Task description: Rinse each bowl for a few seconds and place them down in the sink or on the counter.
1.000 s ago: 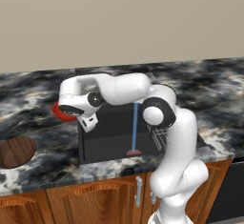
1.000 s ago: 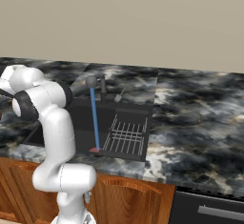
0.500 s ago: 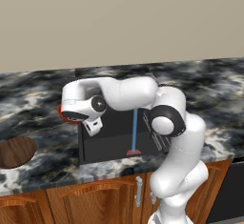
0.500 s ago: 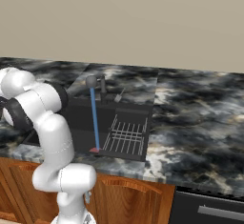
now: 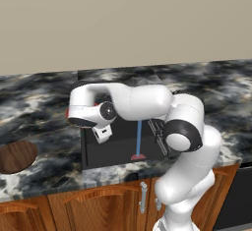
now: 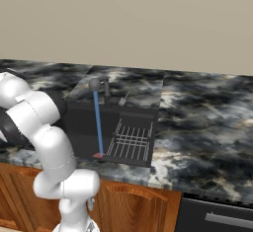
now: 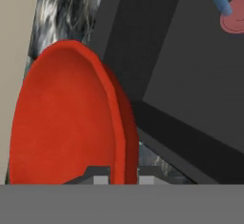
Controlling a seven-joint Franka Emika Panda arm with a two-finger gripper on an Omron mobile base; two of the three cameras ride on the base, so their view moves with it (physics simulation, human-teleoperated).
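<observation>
**Over the sink's left edge: red bowl held by its rim**

Near the left wall of the sink (image 5: 120, 149), clamped by its rim between the fingertips of the gripper (image 7: 123, 178), hangs the red bowl (image 7: 66, 118), held roughly level with its hollow facing up. Seen from the left base camera, just a red sliver (image 5: 67, 112) peeking from behind the white hand, right at the border between counter (image 5: 34, 102) and basin. Well apart on the counter to the left, untouched: the brown wooden bowl (image 5: 15, 157). Running already: a thin blue stream of water (image 6: 97, 125) from the faucet (image 6: 95, 84), landing mid-basin, beside the wire rack (image 6: 129, 141).

Step in hand, as judged: carrying the red bowl to the water for its rinse. Advice for doing it well:

- Keep the pinch on the rim firm; a glossy bowl held by its rim probably slips easily.
- Move sideways toward the stream, staying above the sink wall rather than grazing it.
- Keep the hollow facing up under the water, so the stream lands inside, not on the fingers.
- Hold there a few seconds, then lower flat into the basin or onto the counter before letting go.
</observation>
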